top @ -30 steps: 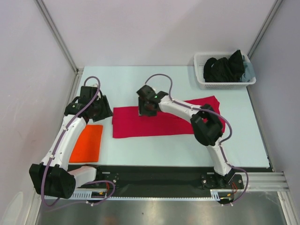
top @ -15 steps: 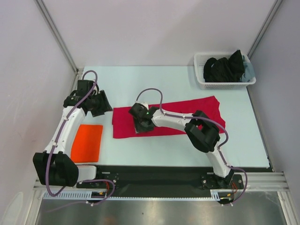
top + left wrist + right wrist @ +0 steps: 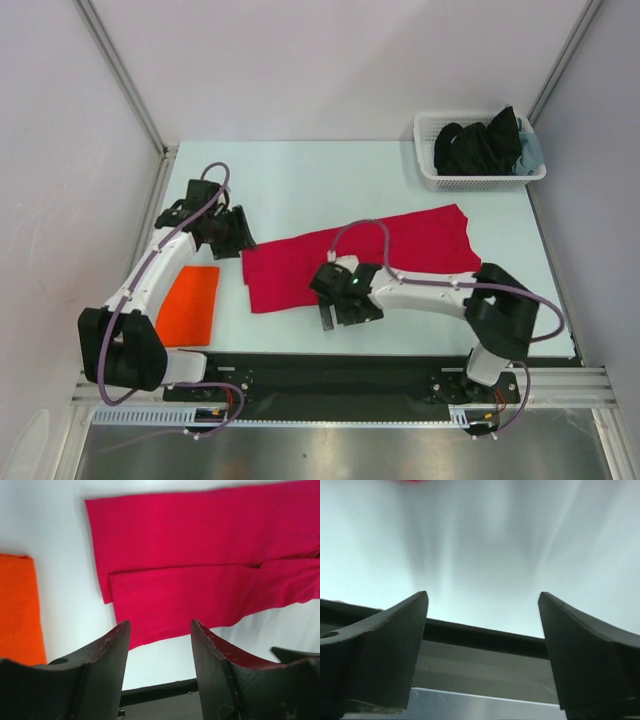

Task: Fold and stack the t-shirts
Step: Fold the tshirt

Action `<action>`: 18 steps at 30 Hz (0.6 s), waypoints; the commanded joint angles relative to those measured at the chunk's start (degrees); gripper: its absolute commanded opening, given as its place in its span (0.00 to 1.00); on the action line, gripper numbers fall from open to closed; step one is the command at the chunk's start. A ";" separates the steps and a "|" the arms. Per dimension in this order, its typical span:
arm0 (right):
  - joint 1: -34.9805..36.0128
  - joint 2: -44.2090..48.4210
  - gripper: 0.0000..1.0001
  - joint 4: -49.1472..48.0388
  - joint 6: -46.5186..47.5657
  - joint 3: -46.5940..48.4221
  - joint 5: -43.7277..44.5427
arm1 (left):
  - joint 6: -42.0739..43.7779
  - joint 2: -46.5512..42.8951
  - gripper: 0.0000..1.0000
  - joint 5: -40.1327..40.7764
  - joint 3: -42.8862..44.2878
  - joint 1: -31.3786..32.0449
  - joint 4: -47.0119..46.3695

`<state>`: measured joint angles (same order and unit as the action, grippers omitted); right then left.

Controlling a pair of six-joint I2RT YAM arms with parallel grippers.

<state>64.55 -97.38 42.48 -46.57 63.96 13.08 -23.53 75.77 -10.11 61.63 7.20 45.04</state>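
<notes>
right gripper (image 3: 328,316) drawn back to table (image 3: 300,180) near edge, jaws apart, left gripper (image 3: 160,625) above red t-shirt's left end, red t-shirt (image 3: 400,250) lengthwise left-right

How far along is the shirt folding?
Done: orange t-shirt lies folded at left. In hand: red t-shirt is a long folded strip; left gripper and right gripper are open, empty. Left: fold it smaller, stack it with the orange one.

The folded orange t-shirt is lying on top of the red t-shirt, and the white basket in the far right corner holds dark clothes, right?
No. The top external view shows the folded bright orange t-shirt lying apart from the crimson red t-shirt, on the table to its left, not on top. The white plastic lattice basket in the far right corner does hold dark clothes.
</notes>
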 commanded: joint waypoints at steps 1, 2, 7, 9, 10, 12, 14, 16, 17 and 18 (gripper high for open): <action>-8.70 9.38 1.00 3.58 -2.40 0.81 2.23 | -0.20 2.44 0.59 -1.14 0.33 2.72 -3.11; -11.96 10.62 1.00 2.97 -2.04 0.11 0.82 | 0.06 2.46 0.59 -1.32 0.77 3.08 -3.20; -32.94 14.50 1.00 -1.08 -1.68 -1.65 -1.57 | 1.82 9.47 0.59 -1.76 5.96 6.06 -1.01; -38.33 12.76 1.00 -2.13 -3.26 -1.48 -1.39 | 2.08 10.18 0.61 -1.14 6.58 7.91 -1.79; -40.45 11.61 1.00 -2.22 -3.53 -1.04 -0.78 | 2.26 10.71 0.64 -1.14 6.75 8.44 -2.23; -44.59 8.20 1.00 -2.14 -3.88 0.89 1.06 | 2.96 13.34 0.73 -1.31 7.80 9.67 -2.32; -46.53 5.12 1.00 -2.04 -3.63 3.00 3.52 | 5.76 18.24 0.76 -0.01 12.70 9.76 -0.23; -47.24 3.53 1.00 -2.75 -2.58 4.32 3.53 | 7.78 21.68 0.77 2.80 16.30 9.76 0.57; -47.33 2.65 1.00 -2.75 -2.30 4.94 3.79 | 8.84 25.27 0.80 4.47 18.07 9.76 1.97; -47.85 1.94 1.00 -2.58 -2.13 5.90 3.97 | 10.07 28.09 0.82 5.96 20.18 9.67 2.94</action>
<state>17.23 -94.08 40.40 -49.23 65.67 14.35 -18.72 97.86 -9.04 76.05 17.10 46.09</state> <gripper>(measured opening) 0.994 0.805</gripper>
